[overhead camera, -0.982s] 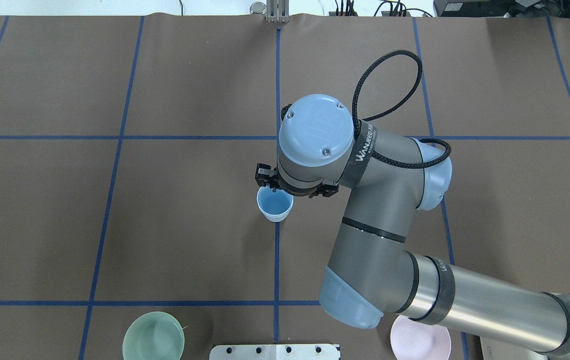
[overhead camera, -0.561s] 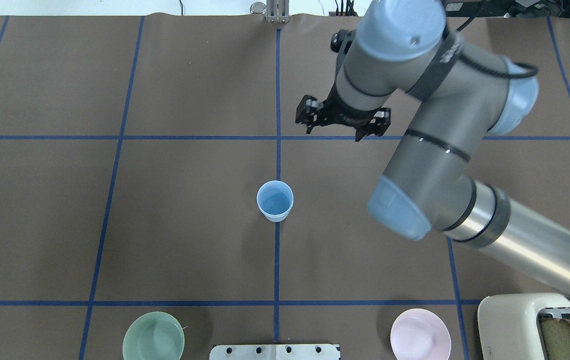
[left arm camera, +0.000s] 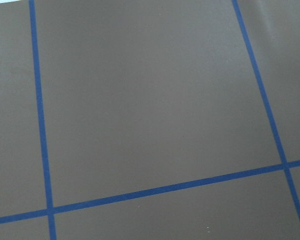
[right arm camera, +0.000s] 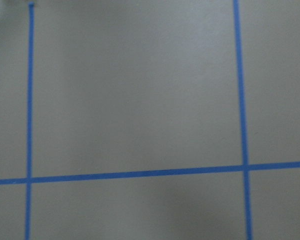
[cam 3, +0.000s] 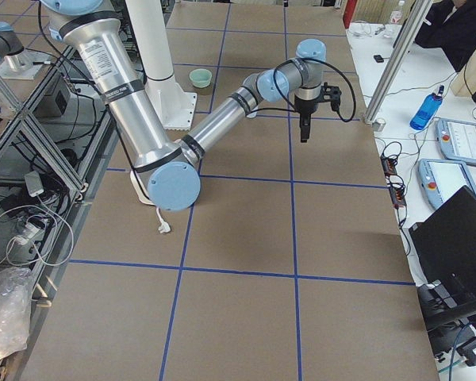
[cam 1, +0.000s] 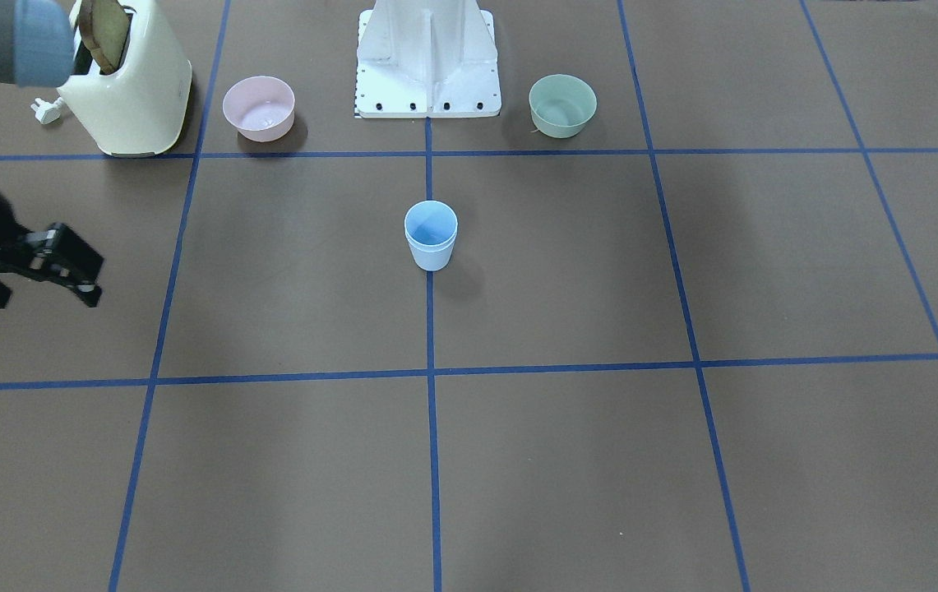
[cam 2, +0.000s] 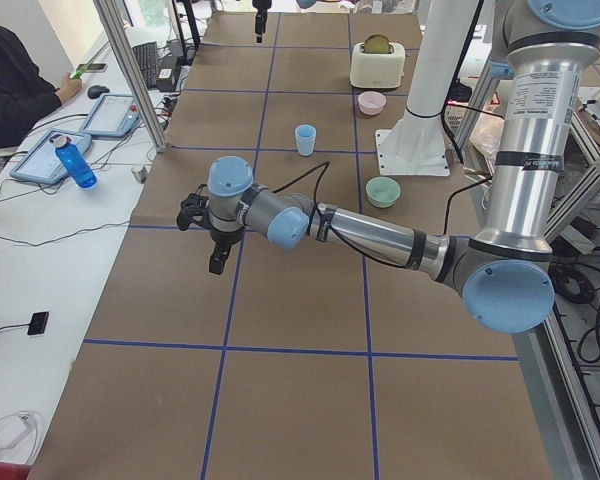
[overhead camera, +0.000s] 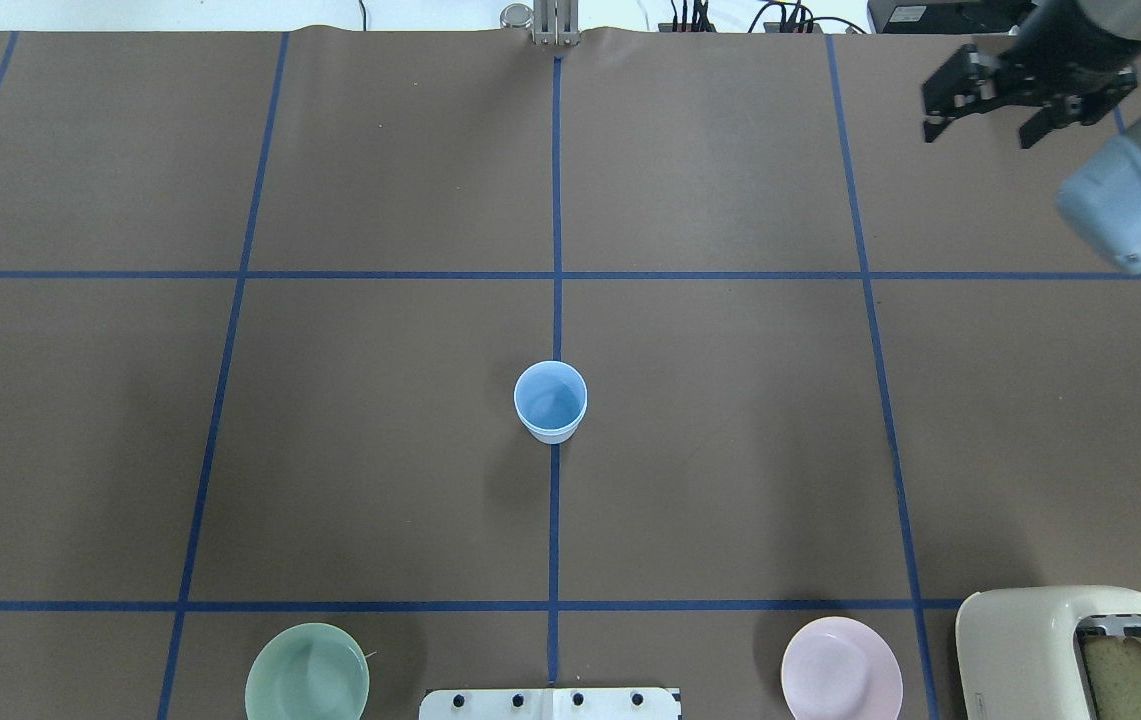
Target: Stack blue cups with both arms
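Brown surface [overhead camera: 380, 450] crossed by blue tape lines [overhead camera: 555, 520]; pale sky-blue cups [overhead camera: 551, 402]; mint-green bowl [overhead camera: 307, 672], pink bowl [overhead camera: 841, 665], cream toaster [overhead camera: 1030, 640].

On the counter [overhead camera: 380, 450] the cups [overhead camera: 550, 402] stood alone, clear all round; green bowl [overhead camera: 307, 672], pink bowl [overhead camera: 841, 666] and toaster [overhead camera: 1040, 640] lined the near edge.

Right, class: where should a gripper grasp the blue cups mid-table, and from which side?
Pinch the rim of the blue cups, one finger inside, one outside, coming straight down. They stand upright, mouth open upward, and the smooth tapered wall would likely slip in a side pinch.
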Robot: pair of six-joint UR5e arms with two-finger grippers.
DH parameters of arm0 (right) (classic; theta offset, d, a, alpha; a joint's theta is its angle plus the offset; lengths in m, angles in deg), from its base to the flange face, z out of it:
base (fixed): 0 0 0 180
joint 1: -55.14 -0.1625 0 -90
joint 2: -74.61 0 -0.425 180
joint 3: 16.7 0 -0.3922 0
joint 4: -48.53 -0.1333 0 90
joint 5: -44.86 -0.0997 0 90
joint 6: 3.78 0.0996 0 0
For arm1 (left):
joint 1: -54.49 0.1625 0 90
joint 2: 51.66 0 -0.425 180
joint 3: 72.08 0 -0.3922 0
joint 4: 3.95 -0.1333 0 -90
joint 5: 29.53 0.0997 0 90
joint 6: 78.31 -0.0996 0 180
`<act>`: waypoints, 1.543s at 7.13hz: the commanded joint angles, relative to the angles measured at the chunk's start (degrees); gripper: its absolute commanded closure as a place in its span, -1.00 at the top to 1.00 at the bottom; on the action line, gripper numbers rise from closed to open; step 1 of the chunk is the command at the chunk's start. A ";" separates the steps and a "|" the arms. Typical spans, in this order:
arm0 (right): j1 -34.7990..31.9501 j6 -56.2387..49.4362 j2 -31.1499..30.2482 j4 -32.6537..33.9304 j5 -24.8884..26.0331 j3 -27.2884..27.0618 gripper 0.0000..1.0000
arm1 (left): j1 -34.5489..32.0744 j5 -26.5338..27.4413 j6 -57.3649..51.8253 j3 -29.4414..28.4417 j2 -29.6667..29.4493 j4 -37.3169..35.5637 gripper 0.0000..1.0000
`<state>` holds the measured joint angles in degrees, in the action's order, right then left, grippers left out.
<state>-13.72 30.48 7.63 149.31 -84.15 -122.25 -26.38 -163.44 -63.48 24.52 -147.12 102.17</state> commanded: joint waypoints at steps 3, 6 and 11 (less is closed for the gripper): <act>-16.82 -31.42 -14.55 -1.45 -5.38 5.61 1.00 | -5.88 -7.77 -7.70 -5.81 1.75 0.14 0.96; -16.75 -29.77 -15.19 -5.68 -4.94 8.16 1.00 | -6.06 -7.60 -7.97 -6.16 3.52 0.66 0.96; -16.57 -29.07 -16.07 -14.12 -2.56 15.46 1.00 | -6.15 -7.77 -7.35 -5.72 3.61 0.93 0.96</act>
<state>-30.32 1.32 -8.50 135.76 -86.67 -107.53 -32.51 -171.16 -70.90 18.60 -143.52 103.09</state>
